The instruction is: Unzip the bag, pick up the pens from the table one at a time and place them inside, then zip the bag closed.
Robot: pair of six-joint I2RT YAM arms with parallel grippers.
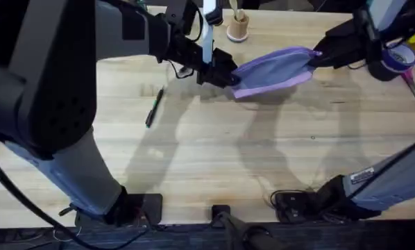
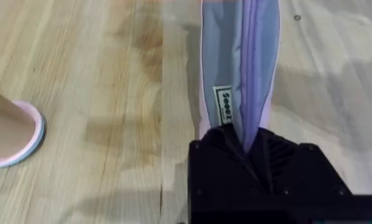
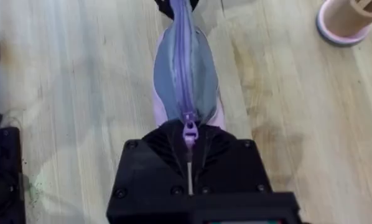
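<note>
Unzipping step: left gripper [image 1: 225, 71] and right gripper [image 1: 317, 57] both clamped on bag [image 1: 273, 69]; next, open right gripper to let go of bag.

Lavender-purple bag [image 1: 273, 69] with greyish panel, 1 seemingly black pen [image 1: 154, 107], pale planked table [image 1: 214, 153]

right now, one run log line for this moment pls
phase: bag zip step | left gripper: shut on bag end | right gripper: shut on other bag end | bag: lifted between arms | pen: on table
</note>
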